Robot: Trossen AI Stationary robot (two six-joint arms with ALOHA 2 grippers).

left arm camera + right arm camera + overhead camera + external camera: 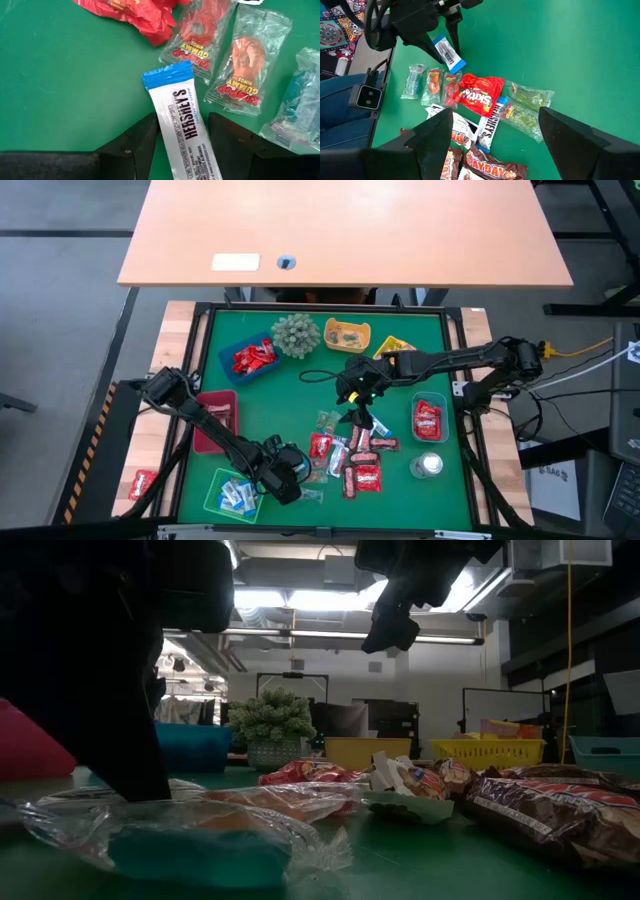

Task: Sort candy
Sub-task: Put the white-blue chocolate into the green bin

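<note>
The left gripper (181, 145) is sitting low at the front of the green mat (410, 350), just beside the green plastic tray (218, 484), and its two dark fingers are open, with a white Hershey's bar with a blue end (184, 125) between them. The right wrist view is showing that same bar (448, 52) lying on the mat between the left gripper's (441, 42) fingers.

Right next to it, two clear packets of red gummy rings (220, 55) are lying flat on the mat, with a crumpled red wrapper (135, 15) beyond them and a clear packet with something blue inside (295, 105) off to the side.

The right gripper (492, 135) is hovering above the middle of the table with its fingers spread wide and nothing between them. Below it the main heap of candy (352, 455) is spreading out: a red Skittles bag (481, 94), a second white Hershey's bar (490, 122), clear packets of green sweets (527, 107) and a brown PayDay bar (492, 170).

Around the mat's edge, a blue tray holding red packets (228, 356), a dark red tray (216, 420), a yellow tray (347, 335) and a light blue tray holding red packets (430, 420) are waiting, and a spiky grey-green plant ball (294, 335) is standing near the back.
</note>
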